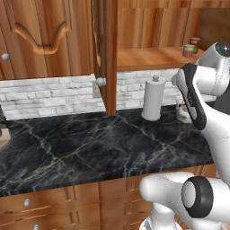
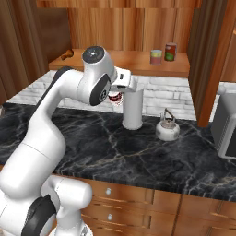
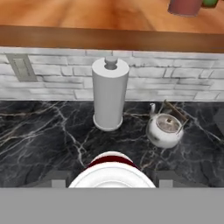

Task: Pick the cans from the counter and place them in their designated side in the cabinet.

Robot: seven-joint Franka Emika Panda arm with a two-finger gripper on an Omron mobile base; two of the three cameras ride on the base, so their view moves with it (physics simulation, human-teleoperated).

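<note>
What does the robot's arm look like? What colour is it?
The glossy white arm is made of fat rounded tube sections, with dark grey-black rings and round caps at its joints. Its small two-finger gripper has a white body. No cables show.

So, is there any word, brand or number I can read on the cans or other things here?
None can be read.
Held red-and-white can: label blurred.
Two cans on the cabinet shelf: colour patches, too small.
Paper-towel roll, kettle: plain.

Three cans in all: two on the far cabinet shelf (image 2: 138,64), one grey-green-topped can (image 2: 156,56), one red can (image 2: 170,51); one red-and-white can (image 2: 115,97) aloft; one paper-towel roll (image 2: 132,108); one kettle (image 2: 167,129).
</note>
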